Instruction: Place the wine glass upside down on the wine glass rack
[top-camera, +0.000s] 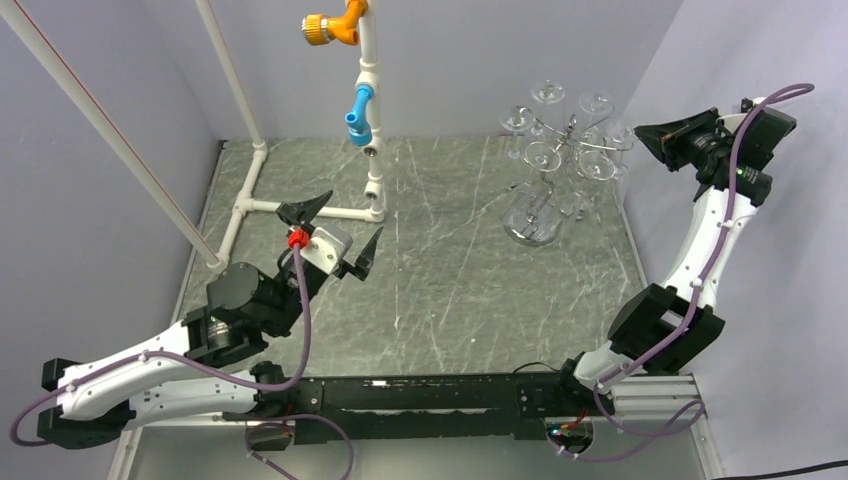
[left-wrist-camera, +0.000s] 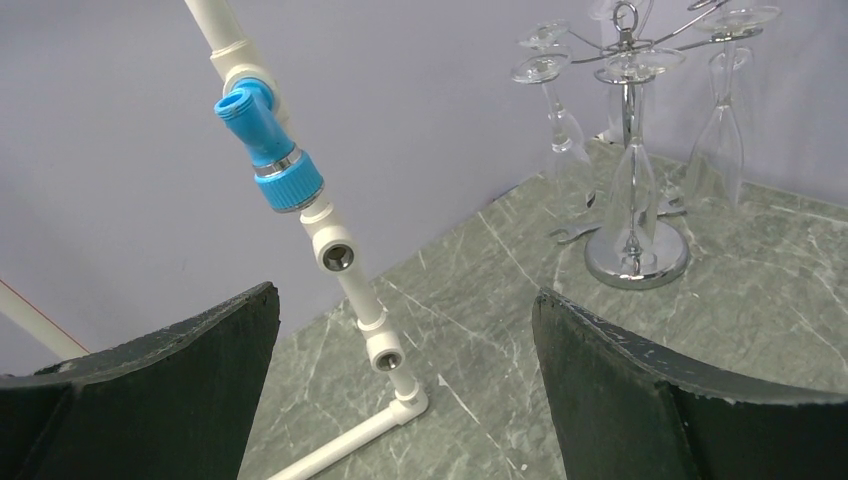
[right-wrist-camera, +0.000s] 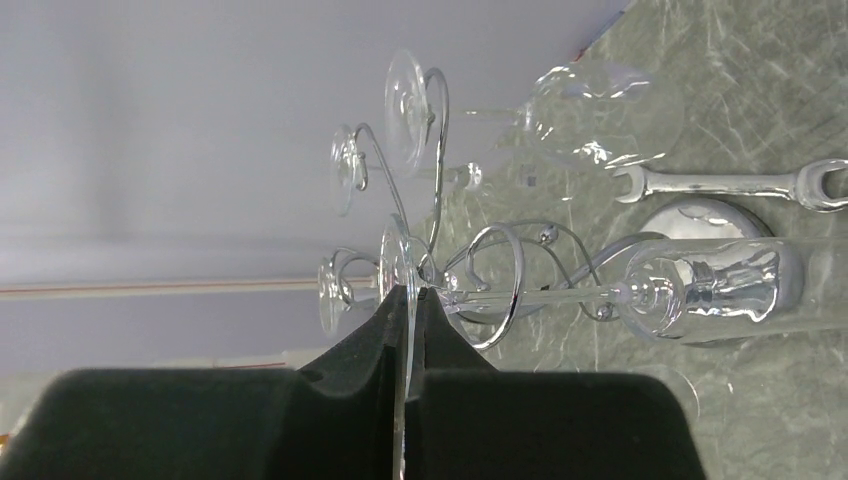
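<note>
At the wine glass rack (left-wrist-camera: 637, 262), the right pincer (right-wrist-camera: 405, 300) pinched the foot of the inverted wine glass (right-wrist-camera: 700, 285) among its curled arms, so the hanging looked nearly done, needing only a gentle release, while the left pincer (left-wrist-camera: 405, 300) gaped idle well away.

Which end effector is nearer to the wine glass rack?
The right end effector, just right of the wine glass rack; the left end effector is far to its left.
</note>
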